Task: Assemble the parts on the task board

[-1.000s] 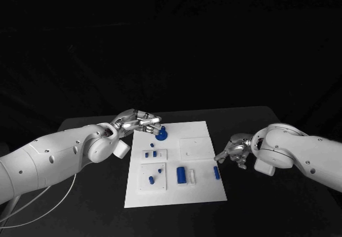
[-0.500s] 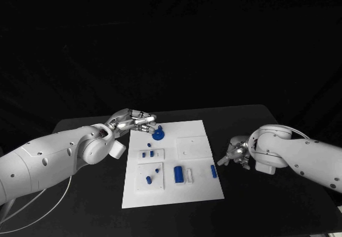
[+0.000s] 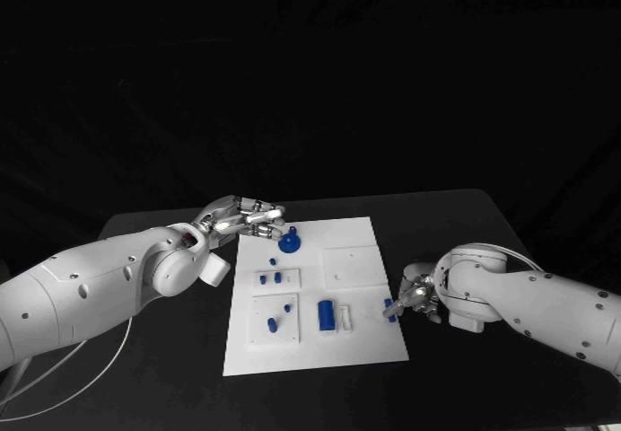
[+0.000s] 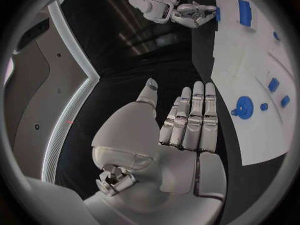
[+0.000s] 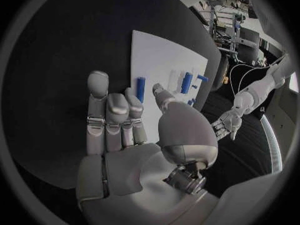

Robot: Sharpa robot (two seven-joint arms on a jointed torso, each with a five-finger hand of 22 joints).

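white task board (image 3: 362, 346), lying flat in the middle of the black desk (image 3: 155, 377), long side running from the near edge toward the far edge. round blue part with a raised centre (image 3: 289, 242) near the board's far left corner, a small blue peg (image 3: 272, 262) just beside it. two short blue parts (image 3: 269, 278) on a raised oblong plate at the board's left side; further blue parts (image 3: 273, 323) on a second, square plate nearer the near edge. wide blue block (image 3: 327, 314) in the board's middle toward the near edge, a white bar (image 3: 345, 318) just beside it. slim blue bar (image 3: 389, 308) at the board's right edge. left hand (image 3: 243, 221) at the board's far left corner, near the round blue part, fingers straight and side by side, thumb apart, holding nothing. right hand (image 3: 412, 294) at the board's right edge, just beside the slim blue bar, fingers partly curled with nothing in them; contact with the bar cannot be told.
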